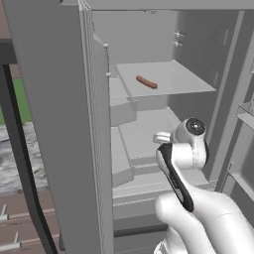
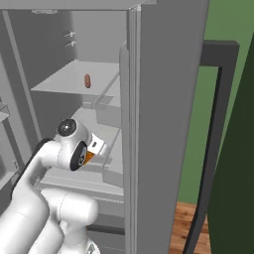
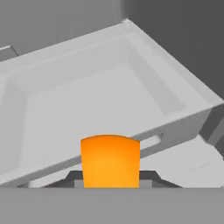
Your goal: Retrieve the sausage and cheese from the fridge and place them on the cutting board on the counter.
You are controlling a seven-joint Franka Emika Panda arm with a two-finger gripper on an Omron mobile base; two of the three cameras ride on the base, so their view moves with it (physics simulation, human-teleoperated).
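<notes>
The fridge stands open, its grey shelves in front of me. On the upper shelf lies the reddish-brown sausage, which the right base view also catches. My gripper is shut on the orange cheese and holds it over the lower shelves, inside the fridge. A sliver of the cheese shows under the white hand. A strip of marbled counter runs left of the fridge door. The cutting board is out of view.
An open grey bin sits just beyond the cheese. The fridge doors stand close on both sides of the arm. A dark frame and a green wall lie to the right. Brown drawers sit under the counter.
</notes>
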